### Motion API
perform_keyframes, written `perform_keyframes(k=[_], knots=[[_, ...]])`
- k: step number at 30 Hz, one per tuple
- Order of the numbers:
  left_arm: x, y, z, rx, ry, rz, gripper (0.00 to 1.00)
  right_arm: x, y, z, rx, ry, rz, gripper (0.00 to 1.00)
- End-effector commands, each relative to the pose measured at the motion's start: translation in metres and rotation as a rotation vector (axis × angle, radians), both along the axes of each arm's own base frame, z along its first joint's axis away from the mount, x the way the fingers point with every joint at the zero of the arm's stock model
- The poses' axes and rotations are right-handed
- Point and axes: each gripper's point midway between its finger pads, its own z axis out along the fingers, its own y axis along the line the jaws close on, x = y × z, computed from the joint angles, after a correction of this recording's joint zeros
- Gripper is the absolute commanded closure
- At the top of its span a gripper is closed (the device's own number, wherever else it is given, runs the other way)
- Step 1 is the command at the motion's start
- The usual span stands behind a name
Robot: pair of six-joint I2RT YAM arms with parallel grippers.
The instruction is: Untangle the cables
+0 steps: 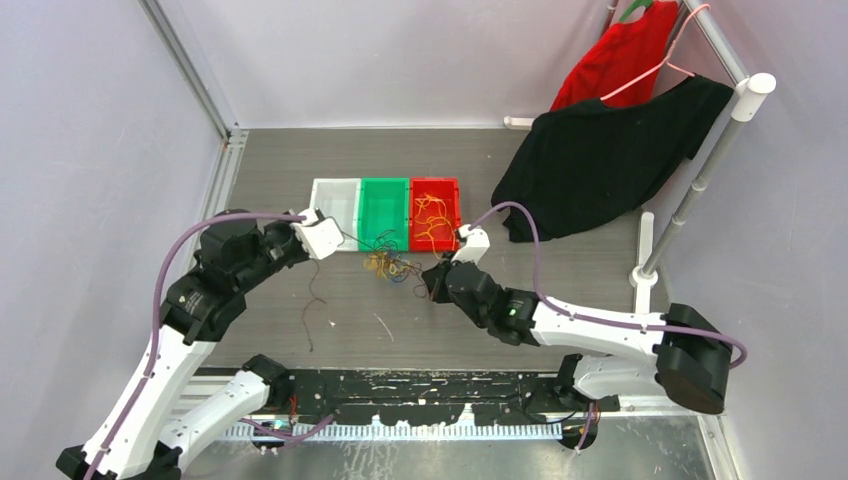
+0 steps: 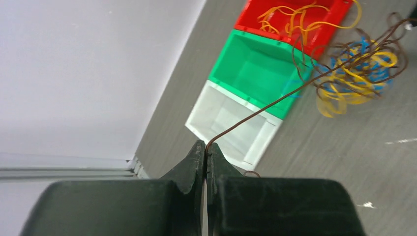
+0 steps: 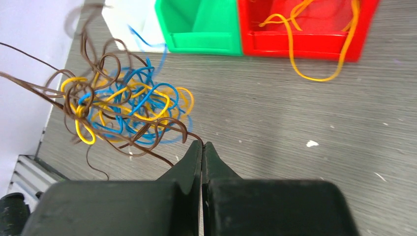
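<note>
The cables form a loose tangle point(image 1: 392, 266) of brown, blue and yellow strands held in the air between my grippers, just in front of the green bin point(image 1: 384, 205). My left gripper point(image 2: 206, 147) is shut on a brown strand point(image 2: 255, 110) that runs taut up to the tangle point(image 2: 354, 73). In the top view that gripper point(image 1: 338, 240) sits by the white bin point(image 1: 335, 205). On the other side of the tangle point(image 3: 123, 103), my right gripper point(image 3: 202, 144) is shut on another brown strand at its edge. Several orange cables point(image 1: 432, 222) lie in the red bin point(image 1: 435, 182), one hanging over its front wall.
A loose brown strand point(image 1: 312, 310) lies on the table near the left arm. A black cloth point(image 1: 600, 160) and a red garment point(image 1: 620, 55) hang on a rack point(image 1: 690, 190) at the back right. Walls enclose the table on the left and at the back.
</note>
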Motion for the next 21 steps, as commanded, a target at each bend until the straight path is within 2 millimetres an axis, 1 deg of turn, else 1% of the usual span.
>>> perform_keyframes(k=[1,3,9,11,15,18,21], knots=[[0.023,0.018,0.067,-0.1,-0.252,0.148,1.0,0.002,-0.042,-0.013,-0.113,0.0,-0.106,0.99],[0.027,0.021,0.08,-0.133,-0.297,0.176,1.0,0.001,-0.045,-0.008,-0.132,-0.019,-0.095,0.99],[0.031,0.032,0.119,-0.267,-0.422,0.258,1.0,-0.003,-0.047,0.002,-0.174,-0.058,-0.032,0.91],[0.03,0.04,0.14,-0.328,-0.498,0.299,1.0,-0.005,-0.047,0.002,-0.187,-0.055,-0.014,0.89],[0.028,0.058,0.172,-0.424,-0.607,0.386,1.0,-0.01,-0.046,-0.004,-0.202,-0.03,0.014,0.88],[0.027,0.068,0.191,-0.489,-0.647,0.443,1.0,-0.013,-0.046,-0.008,-0.21,-0.016,0.025,0.88],[0.023,0.073,0.206,-0.533,-0.667,0.459,1.0,-0.014,-0.047,-0.009,-0.222,-0.007,0.032,0.88]])
